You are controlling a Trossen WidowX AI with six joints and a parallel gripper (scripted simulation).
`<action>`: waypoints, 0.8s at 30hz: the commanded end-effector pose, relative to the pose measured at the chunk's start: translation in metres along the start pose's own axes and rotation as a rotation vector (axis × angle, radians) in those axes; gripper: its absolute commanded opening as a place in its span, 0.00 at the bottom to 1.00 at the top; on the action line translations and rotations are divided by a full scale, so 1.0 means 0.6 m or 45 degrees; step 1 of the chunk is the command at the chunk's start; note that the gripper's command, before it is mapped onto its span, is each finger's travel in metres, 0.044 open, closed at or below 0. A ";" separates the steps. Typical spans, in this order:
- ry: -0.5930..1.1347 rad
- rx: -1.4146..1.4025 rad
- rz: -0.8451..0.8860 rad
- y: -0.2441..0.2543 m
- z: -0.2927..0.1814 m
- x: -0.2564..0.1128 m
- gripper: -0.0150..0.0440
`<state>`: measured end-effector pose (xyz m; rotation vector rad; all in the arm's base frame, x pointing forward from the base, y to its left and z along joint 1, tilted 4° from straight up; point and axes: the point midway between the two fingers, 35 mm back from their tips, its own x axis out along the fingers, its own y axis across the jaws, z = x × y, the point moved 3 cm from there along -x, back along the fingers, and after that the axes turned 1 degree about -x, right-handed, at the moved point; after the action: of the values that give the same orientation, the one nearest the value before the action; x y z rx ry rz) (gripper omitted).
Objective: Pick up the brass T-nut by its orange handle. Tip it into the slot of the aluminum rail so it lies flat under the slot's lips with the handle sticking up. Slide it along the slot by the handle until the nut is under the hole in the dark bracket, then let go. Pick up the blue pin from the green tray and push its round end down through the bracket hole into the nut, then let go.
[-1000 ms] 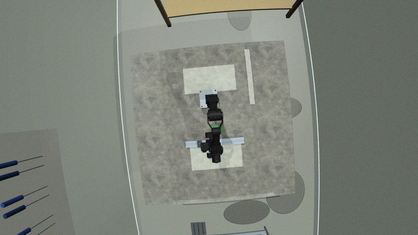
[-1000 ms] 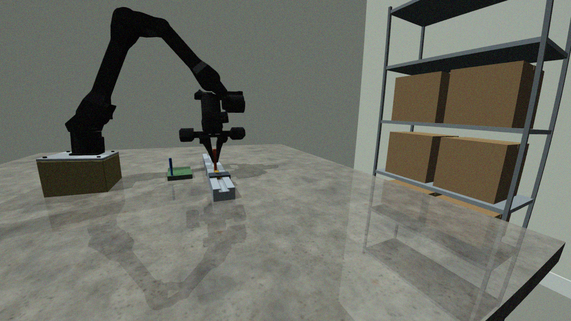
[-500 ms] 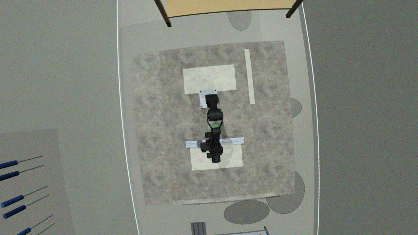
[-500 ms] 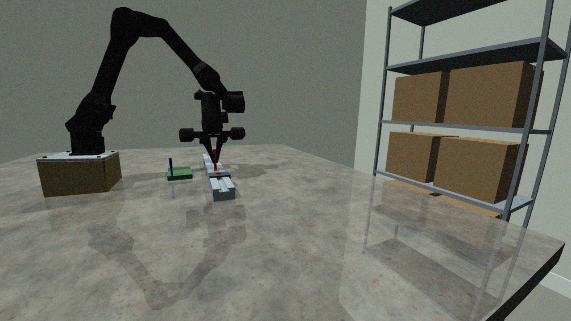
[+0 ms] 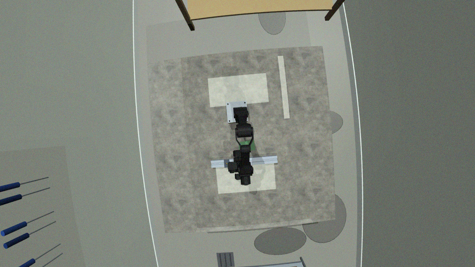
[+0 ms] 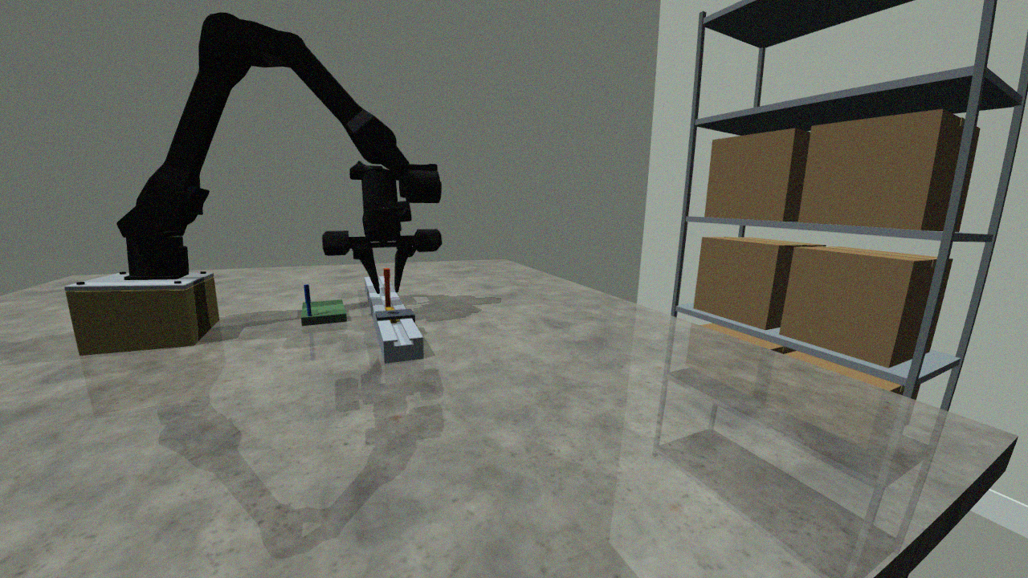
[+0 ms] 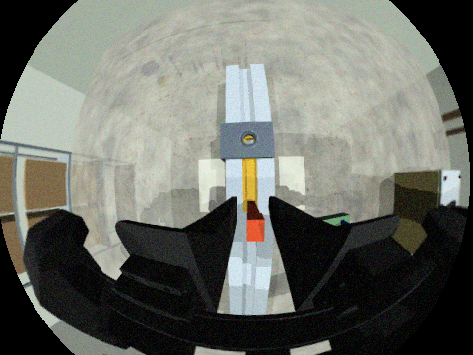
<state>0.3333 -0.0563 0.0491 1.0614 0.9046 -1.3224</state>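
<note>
At the left of the exterior frame, a boxy olive-brown plinth point(image 6: 132, 319) point(image 7: 416, 197) carries a flat pale plate point(image 5: 230, 114) point(image 6: 100, 280) point(image 7: 449, 184) under the matte black, angular arm point(image 5: 243, 131) point(image 6: 190, 107). Left of centre, a slim, round blue pin point(image 6: 307, 298) point(image 7: 345, 223) stands upright in the squarish green tray point(image 5: 252, 145) point(image 6: 327, 311) point(image 7: 334, 220), on a glossy, mottled stone-look tabletop point(image 5: 186, 199) point(image 6: 503, 445) point(image 7: 163, 99).

Near centre lies the grooved aluminum rail point(image 5: 265, 160) point(image 6: 404, 350) point(image 7: 234, 94), crossed by the flat dark bracket point(image 5: 225, 161) point(image 6: 407, 314) point(image 7: 232, 140). The long, smooth brass T-nut point(image 5: 226, 163) point(image 6: 389, 309) point(image 7: 250, 179) lies in the slot, one end beneath the bracket, brass showing through its round hole. Its square-sided orange handle point(image 6: 386, 287) point(image 7: 255, 230) sticks up between the tapered fingers of the claw point(image 5: 237, 165) point(image 6: 387, 290) point(image 7: 252, 201), which is released, fingers apart on either side. At right, a gray shelf unit point(image 6: 691, 164) point(image 7: 70, 182) holds plain brown boxes point(image 6: 873, 168) point(image 7: 44, 182)
</note>
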 end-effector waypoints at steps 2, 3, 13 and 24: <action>0.045 -0.034 -0.008 0.002 0.008 -0.011 0.59; 0.101 -0.075 -0.015 0.005 0.019 -0.025 0.63; 0.425 -0.299 0.037 0.002 0.088 -0.117 1.00; 0.406 -1.130 0.175 -0.071 0.061 -0.139 1.00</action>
<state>0.3030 -0.0751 0.1328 0.8213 1.3808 -0.7297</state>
